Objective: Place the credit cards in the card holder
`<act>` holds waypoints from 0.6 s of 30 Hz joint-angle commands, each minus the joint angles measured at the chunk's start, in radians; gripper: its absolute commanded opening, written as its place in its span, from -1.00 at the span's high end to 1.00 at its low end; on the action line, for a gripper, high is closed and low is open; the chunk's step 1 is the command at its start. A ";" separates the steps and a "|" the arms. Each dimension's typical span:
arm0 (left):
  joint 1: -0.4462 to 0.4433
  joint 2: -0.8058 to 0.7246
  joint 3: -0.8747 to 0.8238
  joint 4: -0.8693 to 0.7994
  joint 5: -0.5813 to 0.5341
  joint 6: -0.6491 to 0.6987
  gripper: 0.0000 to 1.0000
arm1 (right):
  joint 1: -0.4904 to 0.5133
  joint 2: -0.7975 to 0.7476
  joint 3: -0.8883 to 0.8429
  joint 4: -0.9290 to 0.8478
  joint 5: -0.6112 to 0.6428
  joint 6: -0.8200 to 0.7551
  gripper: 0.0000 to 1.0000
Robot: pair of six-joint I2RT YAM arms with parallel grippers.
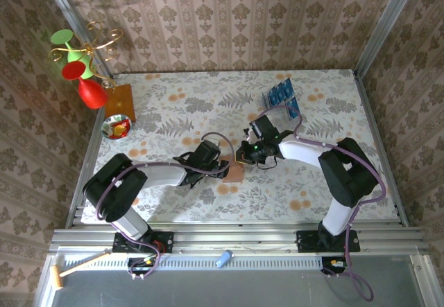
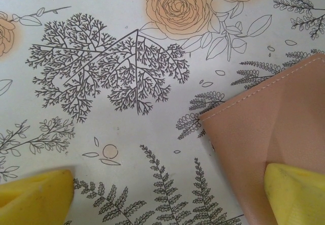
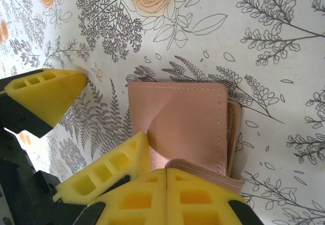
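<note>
The right fingers [image 3: 203, 197] pinch the card holder [image 3: 183, 118], under one left finger [image 2: 297, 194].

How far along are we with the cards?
Done: nothing, no blue shows in the card holder. In hand: right tool pinches its flap, left tool open, one finger over it. Left: the credit cards, grouped far right on the table.

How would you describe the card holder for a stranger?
Start at the floral table and look to its middle. There lies the card holder, a small stitched leather square. It is plain salmon-brown, unlike the blue credit cards standing farther back.
</note>
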 commanded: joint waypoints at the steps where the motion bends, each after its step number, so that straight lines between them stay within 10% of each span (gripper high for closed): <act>1: -0.004 0.082 -0.030 -0.026 0.045 -0.006 -0.93 | 0.017 0.036 0.032 -0.028 0.009 -0.021 1.00; 18: -0.004 0.086 -0.024 -0.024 0.053 -0.002 -0.93 | 0.044 0.076 0.026 -0.018 0.016 -0.014 1.00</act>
